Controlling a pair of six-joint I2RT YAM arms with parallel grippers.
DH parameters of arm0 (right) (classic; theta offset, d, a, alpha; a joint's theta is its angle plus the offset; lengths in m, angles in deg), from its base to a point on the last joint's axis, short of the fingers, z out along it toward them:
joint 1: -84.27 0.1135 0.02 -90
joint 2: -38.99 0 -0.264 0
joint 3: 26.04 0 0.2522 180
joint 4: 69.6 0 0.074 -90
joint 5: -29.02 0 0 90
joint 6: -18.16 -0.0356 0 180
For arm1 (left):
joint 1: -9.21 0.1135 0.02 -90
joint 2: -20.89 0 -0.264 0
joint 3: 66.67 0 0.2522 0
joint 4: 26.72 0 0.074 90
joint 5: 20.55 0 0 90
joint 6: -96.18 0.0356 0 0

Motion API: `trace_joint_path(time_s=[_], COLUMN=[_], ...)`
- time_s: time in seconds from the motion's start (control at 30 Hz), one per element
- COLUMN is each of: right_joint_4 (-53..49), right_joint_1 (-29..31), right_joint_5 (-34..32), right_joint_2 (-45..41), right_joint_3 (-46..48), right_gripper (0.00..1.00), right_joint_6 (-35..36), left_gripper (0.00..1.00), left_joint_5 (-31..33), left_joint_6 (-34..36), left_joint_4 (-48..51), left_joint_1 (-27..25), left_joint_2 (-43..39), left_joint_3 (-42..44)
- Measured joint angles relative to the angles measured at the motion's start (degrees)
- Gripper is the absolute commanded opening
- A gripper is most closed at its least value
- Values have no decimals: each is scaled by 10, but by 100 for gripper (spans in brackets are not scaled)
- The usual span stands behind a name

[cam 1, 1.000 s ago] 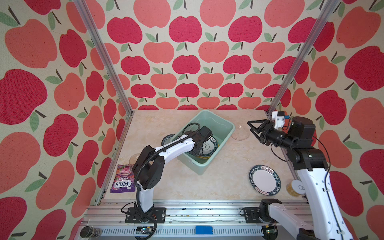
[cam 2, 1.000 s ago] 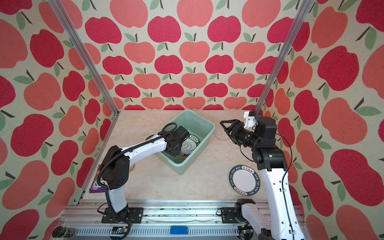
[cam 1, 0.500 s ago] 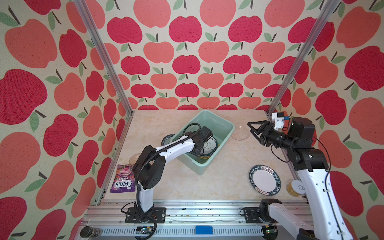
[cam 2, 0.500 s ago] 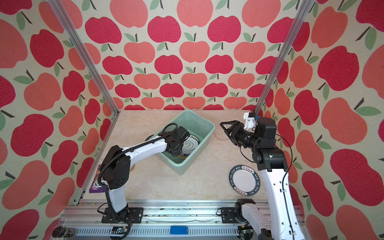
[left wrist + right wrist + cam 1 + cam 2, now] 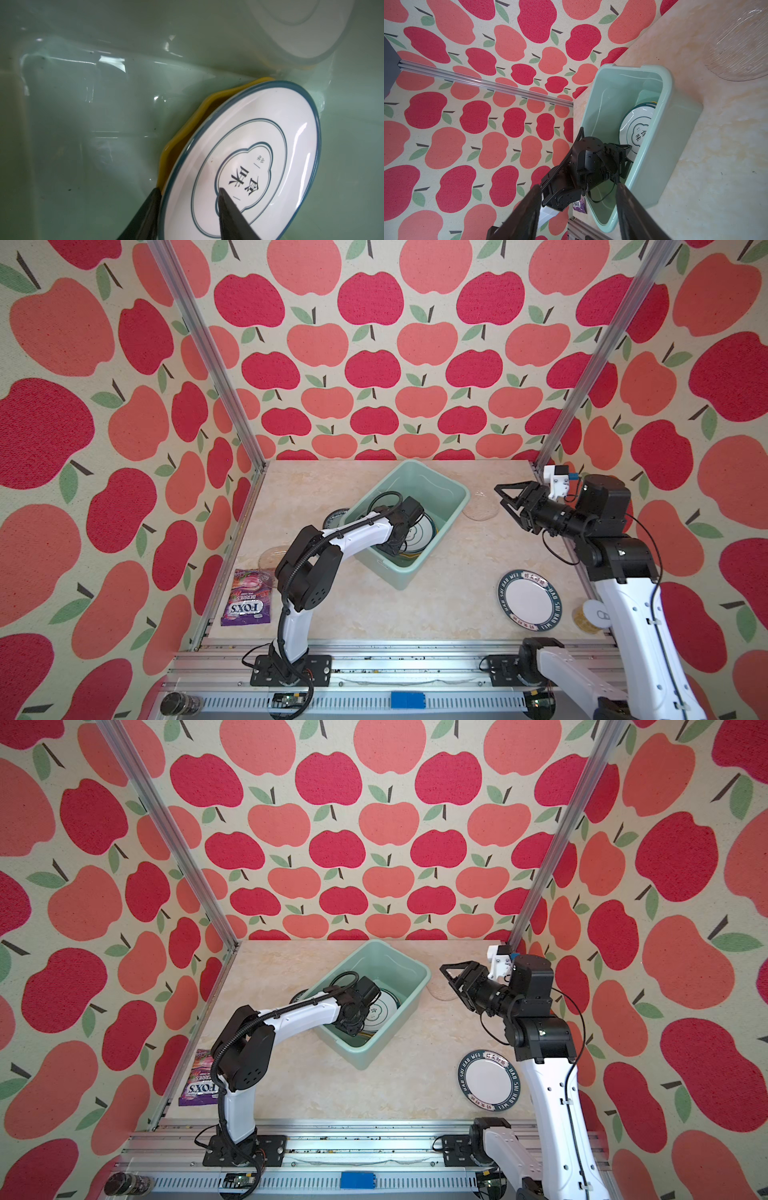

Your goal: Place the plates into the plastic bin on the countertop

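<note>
A purple candy bag (image 5: 246, 608) lies at the left edge of the beige marble-look countertop (image 5: 436, 614). Inside the pale mint-green rectangular plastic bin (image 5: 399, 574), the left gripper (image 5: 189, 195) holds its jaws parted astride the rim of a white round plate with a centre emblem (image 5: 259, 135). That plate rests on a yellow scalloped plate (image 5: 182, 133). Just right of the bin lies a clear glass plate (image 5: 480, 506). The right gripper (image 5: 503, 502) hangs near it, jaws apart and empty. A white plate with a dark lettered rim (image 5: 529, 600) lies nearer the front.
</note>
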Motion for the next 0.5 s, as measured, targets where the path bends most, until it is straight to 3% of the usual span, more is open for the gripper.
trace_joint_path(time_s=[0.27,0.5], right_joint_4=[0,-9], right_joint_1=[0,0], right_joint_5=[0,-7], right_joint_2=[0,-2], right_joint_3=[0,0], right_gripper=[60,60], right_joint_6=[0,0], left_gripper=[64,83], left_joint_5=[-5,-10], left_joint_6=[21,73], left_joint_4=[-2,23], left_joint_1=[3,4], left_joint_2=[0,0], left_joint_3=[-7,-54])
